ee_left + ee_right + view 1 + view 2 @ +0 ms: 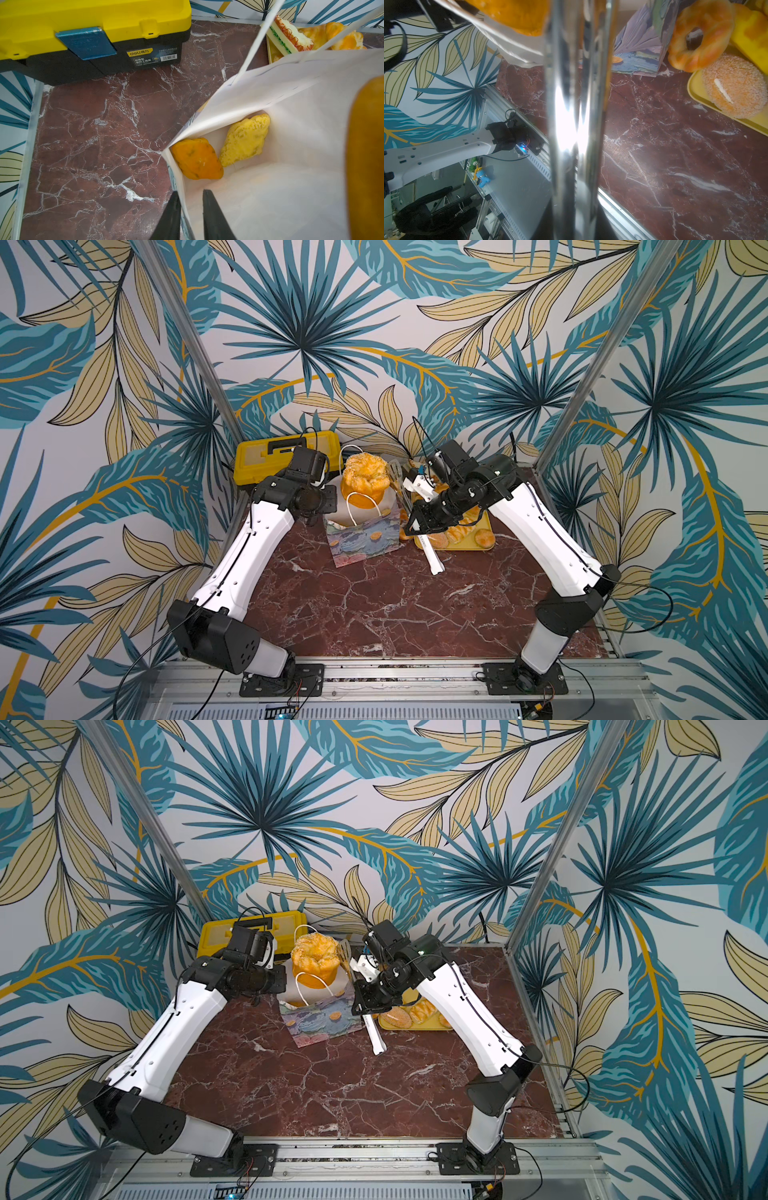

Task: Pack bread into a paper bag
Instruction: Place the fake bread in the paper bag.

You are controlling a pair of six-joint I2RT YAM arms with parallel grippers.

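Note:
The flowered paper bag (pixel 361 543) stands mid-table with a big sesame braided loaf (pixel 365 479) upright in its mouth, the top half above the rim. Two smaller bread pieces, orange (pixel 197 159) and pale yellow (pixel 245 139), lie on the bag's floor. My left gripper (pixel 190 192) straddles the bag's left wall, one finger outside and one inside, with a narrow gap still showing. My right gripper (pixel 419 526) is shut on metal tongs (pixel 575 104). The tong tips (pixel 394 472) stand just right of the loaf; I cannot tell whether they touch it.
A yellow tray (pixel 465 546) right of the bag holds a ring doughnut (pixel 699 35), a sesame bun (pixel 735 85), a sandwich (pixel 288 35) and croissants (pixel 345 37). A yellow-and-black toolbox (pixel 286 460) sits at the back left, close behind my left wrist.

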